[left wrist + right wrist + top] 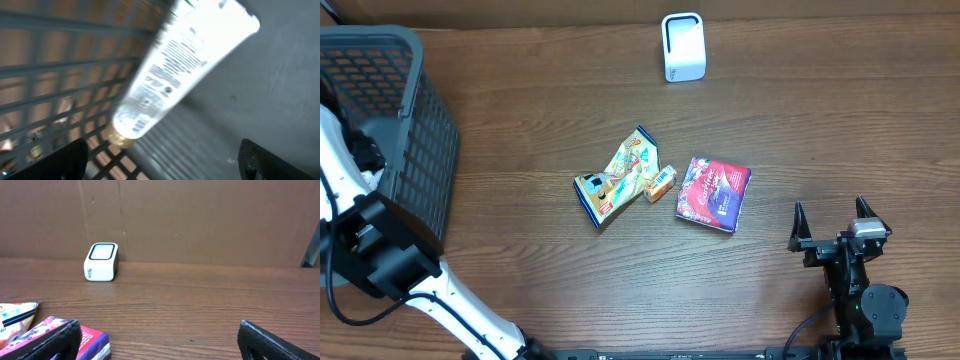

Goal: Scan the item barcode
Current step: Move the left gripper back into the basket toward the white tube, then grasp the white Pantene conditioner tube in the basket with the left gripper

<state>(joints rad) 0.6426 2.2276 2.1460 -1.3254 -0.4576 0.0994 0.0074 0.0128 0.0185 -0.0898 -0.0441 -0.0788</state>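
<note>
First, overhead: right gripper (832,222) spread, empty, over the surface (620,290); red packet (712,193) ahead and left of it, scanner (682,47) far ahead. Left wrist: left gripper (160,160) spread inside the basket (50,65), white tube (185,65) lying ahead of it, untouched, print facing the camera. Right wrist: scanner upright, ahead-left of the gripper.

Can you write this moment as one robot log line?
left hand open in grey mesh basket | white plastic tube ungripped | right hand open, empty | white box scanner unused
</note>
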